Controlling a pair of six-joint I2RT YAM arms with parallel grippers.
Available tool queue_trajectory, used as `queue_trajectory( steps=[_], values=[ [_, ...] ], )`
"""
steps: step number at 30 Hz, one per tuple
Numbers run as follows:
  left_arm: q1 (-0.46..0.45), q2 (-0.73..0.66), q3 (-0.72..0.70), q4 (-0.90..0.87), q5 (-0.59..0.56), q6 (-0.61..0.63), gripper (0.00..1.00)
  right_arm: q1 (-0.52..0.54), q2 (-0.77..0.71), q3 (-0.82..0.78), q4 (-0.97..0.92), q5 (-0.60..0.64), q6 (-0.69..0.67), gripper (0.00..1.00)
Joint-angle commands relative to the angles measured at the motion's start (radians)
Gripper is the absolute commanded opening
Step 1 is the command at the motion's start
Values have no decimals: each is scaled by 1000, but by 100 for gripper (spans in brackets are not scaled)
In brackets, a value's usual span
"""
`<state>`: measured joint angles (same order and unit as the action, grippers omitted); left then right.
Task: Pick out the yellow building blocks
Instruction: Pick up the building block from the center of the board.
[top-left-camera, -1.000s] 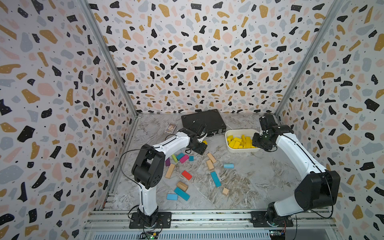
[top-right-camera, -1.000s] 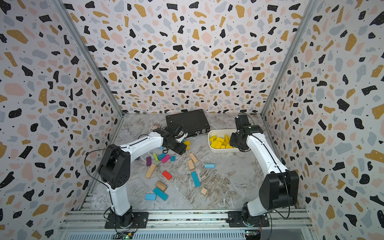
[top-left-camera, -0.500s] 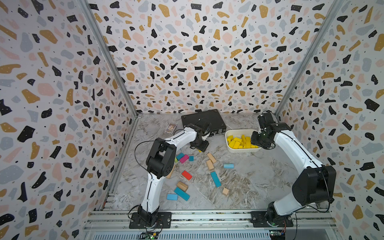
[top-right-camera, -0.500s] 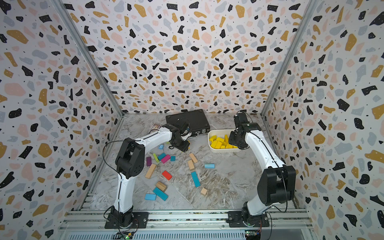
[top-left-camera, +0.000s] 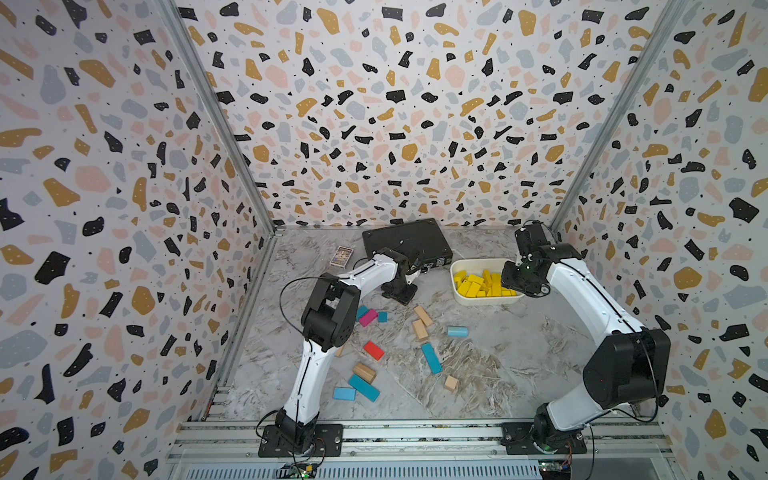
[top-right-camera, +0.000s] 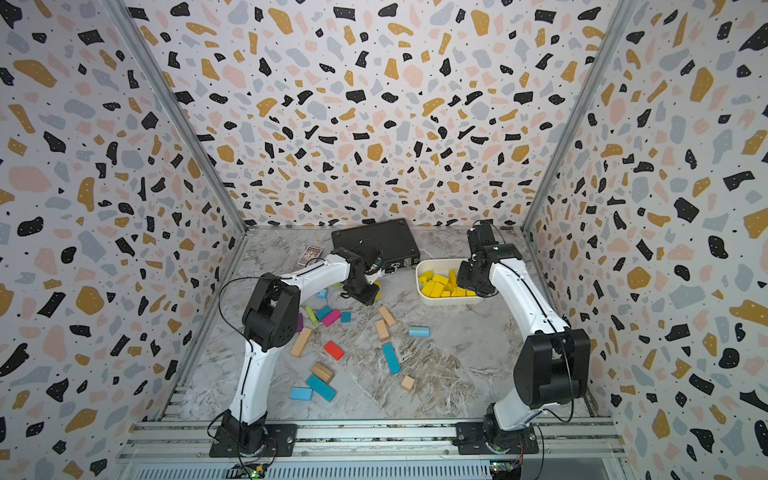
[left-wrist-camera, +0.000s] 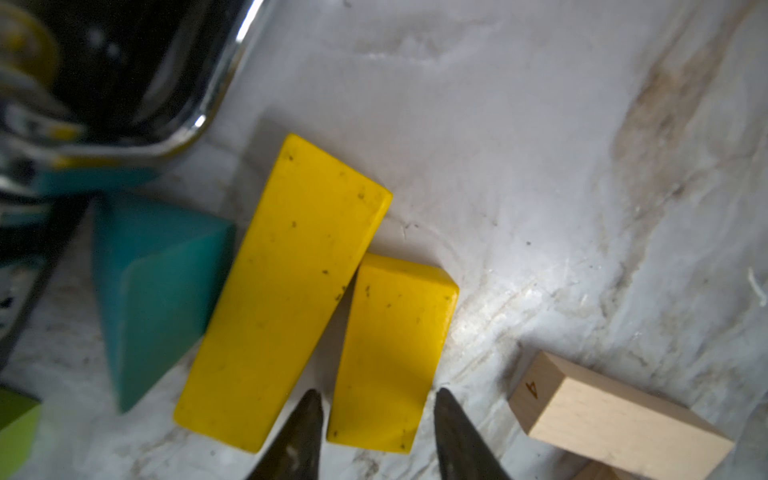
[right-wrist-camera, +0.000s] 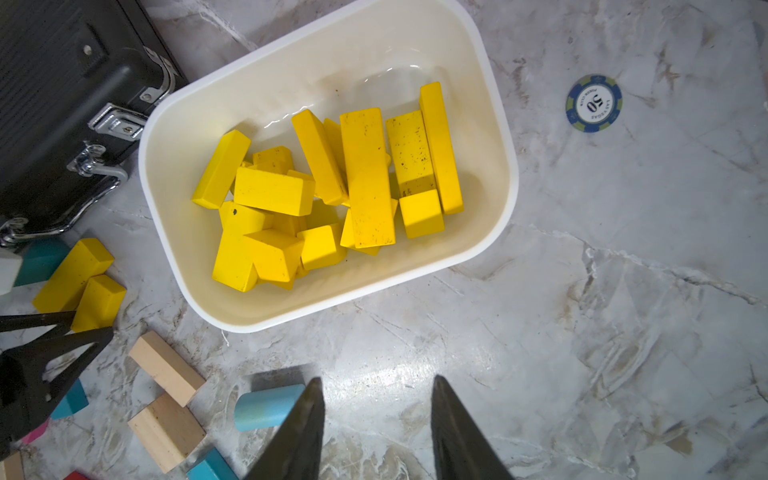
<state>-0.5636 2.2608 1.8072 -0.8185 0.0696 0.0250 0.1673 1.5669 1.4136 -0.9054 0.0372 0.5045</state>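
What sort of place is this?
Likely a robot test booth: left arm and right arm bolted to a rail, patterned walls boxing in the table, yellow blocks in a tub.

Both top views are bright and evenly lit, shadows soft, walls bowed at the edges. The left wrist view blurs the case, whose chrome rim glints; the right wrist view is sharp, with glare on the table.
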Motion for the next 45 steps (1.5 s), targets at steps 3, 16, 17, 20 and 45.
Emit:
queue_trajectory(
  steps=[3, 16, 17, 20, 45],
  values=[
    [5, 21, 33, -38, 4, 35, 26, -4, -17, 28, -23, 6, -6, 44],
    [2, -435, -397, 382, 252, 30, 0, 11, -69, -58, 120, -387, 33, 38],
    [0, -478, -448, 444, 289, 8, 0, 29, -68, -62, 141, -444, 44, 37],
    [-25, -583, -600, 645, 365, -26, 0, 110, -51, -32, 152, -539, 50, 38],
    [-122, -681, -795, 995, 456, -83, 0, 281, 79, 57, 100, -653, 72, 32]
  ],
)
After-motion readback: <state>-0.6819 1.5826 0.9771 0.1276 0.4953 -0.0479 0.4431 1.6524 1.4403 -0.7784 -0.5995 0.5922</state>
